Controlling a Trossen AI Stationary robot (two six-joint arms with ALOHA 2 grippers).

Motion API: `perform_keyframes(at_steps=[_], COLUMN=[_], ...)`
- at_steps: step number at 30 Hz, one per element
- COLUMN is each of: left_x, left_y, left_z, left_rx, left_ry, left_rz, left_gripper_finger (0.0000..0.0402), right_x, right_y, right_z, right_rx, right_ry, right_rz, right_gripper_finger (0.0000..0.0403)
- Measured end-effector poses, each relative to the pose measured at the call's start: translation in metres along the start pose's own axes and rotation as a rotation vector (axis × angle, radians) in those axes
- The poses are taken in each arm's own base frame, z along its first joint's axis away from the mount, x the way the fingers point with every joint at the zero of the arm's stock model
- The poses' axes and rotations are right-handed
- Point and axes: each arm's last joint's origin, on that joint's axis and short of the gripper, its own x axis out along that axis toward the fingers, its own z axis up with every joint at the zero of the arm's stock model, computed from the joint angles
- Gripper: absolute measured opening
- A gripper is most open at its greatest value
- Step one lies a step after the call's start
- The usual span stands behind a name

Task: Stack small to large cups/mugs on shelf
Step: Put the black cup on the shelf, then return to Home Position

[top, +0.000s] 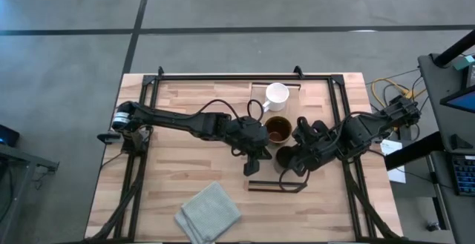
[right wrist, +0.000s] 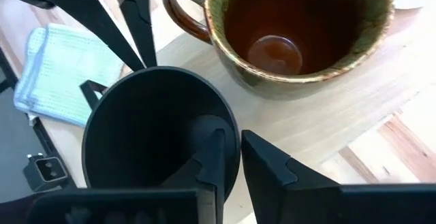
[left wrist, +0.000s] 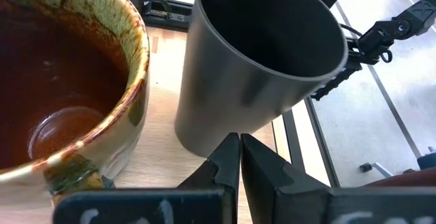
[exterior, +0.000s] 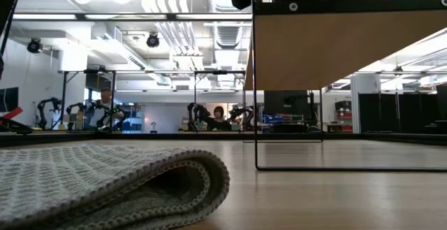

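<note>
The light-wood shelf [top: 261, 96] runs from far to near at the table's middle. On it stand a white handled mug [top: 277, 94], an olive-brown mug [top: 277, 129] with a brown inside [right wrist: 286, 26], and nearest a dark handleless cup [top: 284, 156]. My right gripper [top: 292, 162] is shut on the dark cup [right wrist: 157, 129]. My left gripper [top: 256, 159] is shut. Its tips [left wrist: 238, 152] are beside the dark cup, on the cup's left. The olive-brown mug [left wrist: 61, 81] is close beside them. My right gripper holds the dark cup by its rim on the side toward the table's right [right wrist: 228, 132], one finger [right wrist: 211, 149] inside the cup and one [right wrist: 272, 163] outside. The fingers slant down from the table's right. The cup is tilted, with its base [left wrist: 204, 139] on the shelf. My left gripper: whether its shut tips touch the cup's wall, I cannot tell.
A folded grey cloth [top: 210, 213] lies at the table's near edge and fills the low view's foreground [exterior: 105, 181]. Dark frame rails [top: 141, 147] run along both sides of the table. Bare wood lies left of the shelf. People show far off in the room [exterior: 220, 115].
</note>
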Motion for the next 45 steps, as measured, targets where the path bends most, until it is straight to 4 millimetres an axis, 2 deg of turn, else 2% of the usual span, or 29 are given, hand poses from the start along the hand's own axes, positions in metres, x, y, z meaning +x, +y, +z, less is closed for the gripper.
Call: perform_keyframes(at_steps=[21,31,35,39,45], left_x=[0.000,-0.003,-0.018,-0.041,-0.094], left_y=[0.001,0.004,0.004,0.002,-0.007], left_z=[0.000,-0.006,-0.003,0.004,0.017], left_rx=[-0.001,-0.015,-0.019,-0.017,-0.007], left_ry=[0.003,0.082,0.083,0.049,-0.046], left_rz=[0.002,0.027,0.041,0.070,0.113], left_gripper_finger=[0.0000,0.0000,0.0000,0.0000,0.0000], right_x=[0.000,-0.003,-0.016,-0.033,-0.054], right_y=[0.010,0.009,0.010,0.010,0.009], right_z=[0.005,0.007,0.013,0.021,0.030], right_rx=[-0.015,-0.017,0.002,-0.030,-0.147], right_ry=[-0.058,-0.064,-0.090,-0.128,-0.187], right_rz=[0.094,0.101,0.146,0.196,0.246], right_gripper_finger=[0.0044,0.0044,0.0044,0.0044,0.0044])
